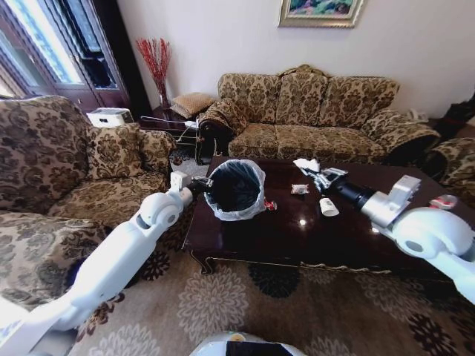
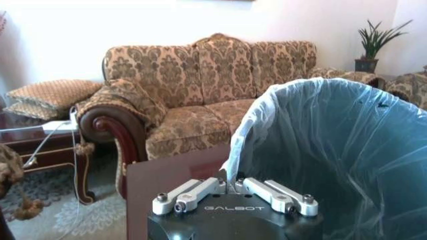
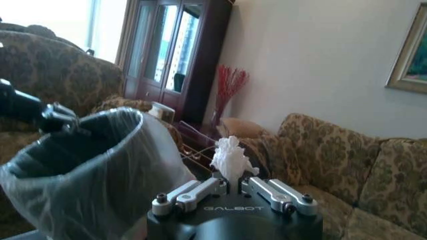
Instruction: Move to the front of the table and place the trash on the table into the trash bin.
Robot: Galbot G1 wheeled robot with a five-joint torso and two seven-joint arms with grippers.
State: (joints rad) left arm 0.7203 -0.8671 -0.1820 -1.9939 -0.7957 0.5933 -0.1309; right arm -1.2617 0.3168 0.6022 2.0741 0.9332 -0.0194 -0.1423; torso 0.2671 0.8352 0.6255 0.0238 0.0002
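1. Left tool [image 2: 230, 186]: I have it clenched on the bin's [image 1: 236, 190] rim and liner at the side facing the robot's left. Reason, as I judge it: holding the bin w/ its mouth tipped toward the right arm makes an easy target.
2. Bin sits at the left end of the bench [image 1: 282, 241], its base hidden by the bag.
3. Right tool [image 3: 233, 186]: clenched on a wad of white paper [image 3: 230, 157], held above the bench, beside the bin but not yet over the mouth.
4. Still on the bench: white cup [image 1: 328, 207] on its side, small wrapper [image 1: 299, 189], red scrap [image 1: 271, 205] just beside the bin, red-label item [image 1: 444, 201] at the far right end.
5. Est. progress: early; most trash remains.
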